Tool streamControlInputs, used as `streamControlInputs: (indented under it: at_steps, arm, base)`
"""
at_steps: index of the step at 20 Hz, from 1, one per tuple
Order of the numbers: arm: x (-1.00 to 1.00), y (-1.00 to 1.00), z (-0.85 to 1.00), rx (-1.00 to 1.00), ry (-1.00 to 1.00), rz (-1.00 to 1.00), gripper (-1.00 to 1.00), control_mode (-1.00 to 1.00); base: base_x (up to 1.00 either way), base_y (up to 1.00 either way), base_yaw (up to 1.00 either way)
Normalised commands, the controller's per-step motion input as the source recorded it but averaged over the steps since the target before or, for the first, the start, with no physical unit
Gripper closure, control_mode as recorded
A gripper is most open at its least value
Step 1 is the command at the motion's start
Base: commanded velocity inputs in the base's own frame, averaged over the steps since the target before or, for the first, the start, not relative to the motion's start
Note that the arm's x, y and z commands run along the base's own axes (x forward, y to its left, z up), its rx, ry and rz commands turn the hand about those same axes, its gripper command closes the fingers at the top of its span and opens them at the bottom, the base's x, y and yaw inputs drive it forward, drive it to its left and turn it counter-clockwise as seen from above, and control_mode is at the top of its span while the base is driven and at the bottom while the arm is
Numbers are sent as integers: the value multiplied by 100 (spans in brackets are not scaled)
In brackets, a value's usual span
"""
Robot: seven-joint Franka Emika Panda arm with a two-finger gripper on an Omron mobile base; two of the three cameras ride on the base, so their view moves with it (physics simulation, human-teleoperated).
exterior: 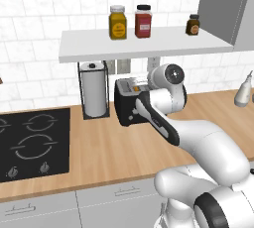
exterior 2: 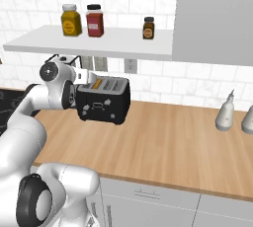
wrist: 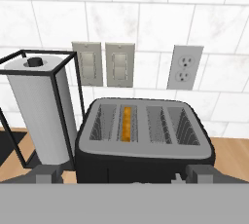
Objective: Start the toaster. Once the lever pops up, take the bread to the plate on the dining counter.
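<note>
The jaws stand spread wide, holding nothing, just short of the black boxy toaster (wrist: 146, 142) with its grey slotted top. The thin orange-crusted bread slice (wrist: 127, 123) sits upright in a slot left of centre. The toaster stands on the light-wood table (exterior 2: 168, 137), beside a white paper-towel roll (wrist: 43, 106) in its black wire frame.

White tiled wall (exterior: 34, 9), wooden worktop (exterior 2: 178, 137)

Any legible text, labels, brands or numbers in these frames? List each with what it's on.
No text can be read anywhere.
Labels on the three jars (yellow jar, red jar, small dark jar): too small and blurred to read.
Panel on the toaster front: blurred marks, not legible.
</note>
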Motion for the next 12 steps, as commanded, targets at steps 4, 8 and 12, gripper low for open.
streamControlInputs:
  at_steps: [4, 8, 12]
  arm:
    - [0, 0, 0, 0, 0, 0, -100, -100]
    - [0, 0, 0, 0, 0, 0, -100, -100]
    - [0, 0, 0, 0, 0, 0, -100, -100]
  base:
    - [0, 0, 0]
    - [0, 0, 0]
    - [0, 0, 0]
